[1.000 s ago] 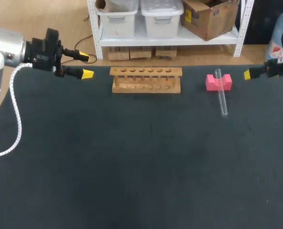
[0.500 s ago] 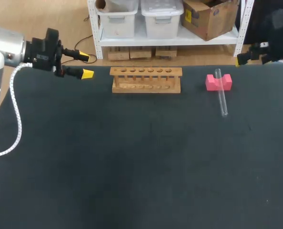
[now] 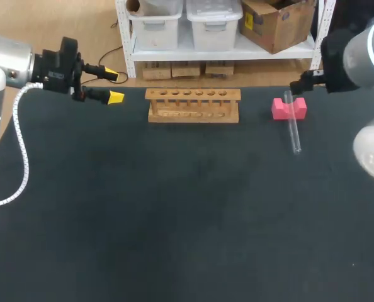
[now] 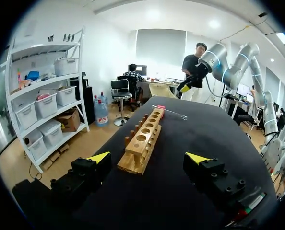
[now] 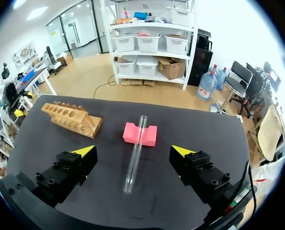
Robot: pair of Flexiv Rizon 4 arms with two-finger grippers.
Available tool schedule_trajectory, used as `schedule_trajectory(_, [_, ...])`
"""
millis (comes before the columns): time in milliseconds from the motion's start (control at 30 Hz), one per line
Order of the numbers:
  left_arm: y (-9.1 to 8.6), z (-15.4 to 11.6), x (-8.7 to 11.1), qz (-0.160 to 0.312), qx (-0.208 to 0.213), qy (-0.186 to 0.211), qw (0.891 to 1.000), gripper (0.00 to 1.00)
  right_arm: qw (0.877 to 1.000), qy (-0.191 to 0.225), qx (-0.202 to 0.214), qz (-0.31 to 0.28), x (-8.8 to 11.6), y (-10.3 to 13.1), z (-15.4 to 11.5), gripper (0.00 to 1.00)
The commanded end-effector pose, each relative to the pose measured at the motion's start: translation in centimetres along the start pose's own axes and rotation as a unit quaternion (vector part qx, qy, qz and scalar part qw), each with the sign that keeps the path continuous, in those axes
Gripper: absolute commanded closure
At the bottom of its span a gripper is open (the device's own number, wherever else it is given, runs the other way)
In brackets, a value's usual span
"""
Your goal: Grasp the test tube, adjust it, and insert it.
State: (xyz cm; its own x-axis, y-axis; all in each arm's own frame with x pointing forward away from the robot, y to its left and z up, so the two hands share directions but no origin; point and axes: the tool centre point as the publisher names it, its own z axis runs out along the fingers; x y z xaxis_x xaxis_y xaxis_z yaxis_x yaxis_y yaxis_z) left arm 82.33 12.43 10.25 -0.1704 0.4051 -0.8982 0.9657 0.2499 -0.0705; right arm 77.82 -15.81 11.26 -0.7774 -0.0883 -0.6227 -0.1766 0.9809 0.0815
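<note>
right fingers [image 5: 82, 153] open, holding nothing. tube [image 5: 135, 153] lies on the desk [image 5: 195, 129] just ahead, in line with the gap and untouched. Its long axis runs straight away from the fingers, so they'd close across it. Far end sits in the notch of the pink block [image 5: 140, 133]. rack [image 5: 70, 119] is beyond, off to one side. left fingers [image 4: 99, 157] are open too, past the rack's other end, well apart from the tube. Right arm is nearer, so I'd say it's the right arm's grasp.
</note>
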Motion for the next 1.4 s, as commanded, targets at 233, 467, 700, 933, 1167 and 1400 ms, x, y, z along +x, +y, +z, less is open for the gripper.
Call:
schedule_trajectory(233, [-0.1,0.0,0.1,0.001,-0.001,-0.001,1.000,0.00,0.987,-0.020,0.160,-0.008,1.4,1.4,2.7,0.00])
schedule_trajectory(467, [-0.1,0.0,0.1,0.001,-0.001,-0.001,1.000,0.00,0.986,-0.037,0.161,-0.013,3.0,1.1,3.4,0.00])
schedule_trajectory(700, [-0.1,0.0,0.1,0.001,-0.001,-0.001,1.000,0.00,0.987,-0.036,0.152,-0.039,3.9,1.1,4.8,0.00])
schedule_trajectory(933, [-0.1,0.0,0.1,0.001,-0.001,-0.001,1.000,0.00,0.988,-0.043,0.144,-0.045,4.6,0.9,6.4,0.00])
schedule_trajectory(1167, [-0.1,0.0,0.1,0.001,-0.001,-0.001,1.000,0.00,0.989,-0.048,0.135,-0.040,5.3,0.5,8.1,0.00])
schedule_trajectory(1400, [-0.1,0.0,0.1,0.001,-0.001,-0.001,1.000,0.00,0.990,-0.061,0.124,-0.036,5.4,0.1,9.0,0.00])
